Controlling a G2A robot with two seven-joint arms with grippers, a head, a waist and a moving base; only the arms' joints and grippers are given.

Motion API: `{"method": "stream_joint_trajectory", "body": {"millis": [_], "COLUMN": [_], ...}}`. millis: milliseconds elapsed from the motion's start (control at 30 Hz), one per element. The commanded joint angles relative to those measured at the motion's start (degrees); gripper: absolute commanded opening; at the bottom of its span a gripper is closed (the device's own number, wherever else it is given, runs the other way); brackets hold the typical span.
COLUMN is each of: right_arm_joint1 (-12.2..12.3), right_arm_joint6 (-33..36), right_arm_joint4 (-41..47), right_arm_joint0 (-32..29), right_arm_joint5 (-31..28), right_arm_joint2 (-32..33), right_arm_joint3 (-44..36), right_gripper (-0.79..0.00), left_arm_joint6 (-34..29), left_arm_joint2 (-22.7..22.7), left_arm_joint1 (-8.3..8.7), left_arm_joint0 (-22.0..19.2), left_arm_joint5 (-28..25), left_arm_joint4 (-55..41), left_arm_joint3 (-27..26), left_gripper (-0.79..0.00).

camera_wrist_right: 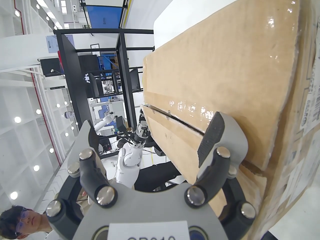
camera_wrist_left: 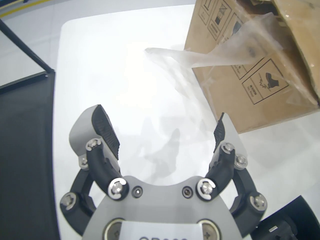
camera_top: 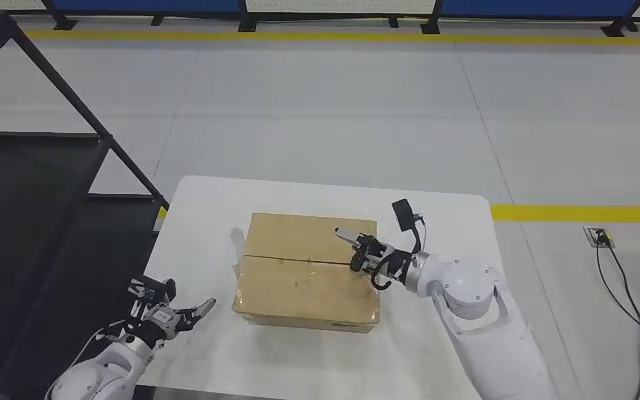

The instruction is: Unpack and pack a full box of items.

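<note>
1. The box (camera_top: 305, 270) sits shut in the middle of the desk (camera_top: 210, 210), its two top flaps meeting at a seam (camera_wrist_right: 175, 121) that gapes a little.
2. The right hand (camera_top: 350, 250) hangs over the right end of that seam, fingers spread and holding nothing. One finger (camera_wrist_right: 212, 136) lies just above the top by the slit; I cannot tell whether it touches.
3. The left hand (camera_top: 188, 297) is released too, low over the desk's near left corner, well apart from the box.
4. The step looks like opening the flaps. It would go best with a fingertip slipped into the slit and one flap lifted outward, not pressed down.
5. The box is probably full, but it may slide, so the left hand could brace its left end.
6. A loose strip of clear tape (camera_wrist_left: 225, 51) trails from that end, where the flap edge is torn. It may cling to a finger or drag, so keep clear of it.
7. The desk is white, smooth and glossy, so it gives little grip.
8. Around it lie a pale floor (camera_top: 330, 100) with a yellow line (camera_top: 560, 212) and a black frame (camera_top: 80, 110) at the left.
</note>
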Motion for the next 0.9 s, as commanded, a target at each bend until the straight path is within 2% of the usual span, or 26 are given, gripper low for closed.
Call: {"method": "stream_joint_trajectory", "body": {"millis": [0,400,700,867], "right_arm_joint1": [0.08,0.56,0.88,1.08], "right_arm_joint6": [-0.15,-1.16,-1.76,-1.78], "right_arm_joint4": [0.36,1.92,2.57,2.69], "right_arm_joint0": [-0.16,-1.03,-1.14,-1.12], "right_arm_joint5": [0.04,-0.18,-0.13,-0.02], "right_arm_joint2": [0.08,0.08,-0.25,-0.46], "right_arm_joint3": [-0.07,0.35,0.23,0.15], "right_gripper": [0.0,0.0,0.0,0.0], "left_arm_joint6": [1.09,7.9,12.41,15.48], "left_arm_joint2": [2.28,12.41,19.66,20.0], "left_arm_joint1": [-0.36,-2.87,-5.05,-5.96], "left_arm_joint0": [-2.97,-15.35,-21.75,-22.99], "left_arm_joint5": [0.12,0.65,6.26,8.02], "left_arm_joint4": [2.74,7.22,15.01,12.18], "left_arm_joint3": [2.72,13.91,20.5,23.38], "left_gripper": [0.0,0.0,0.0,0.0]}}
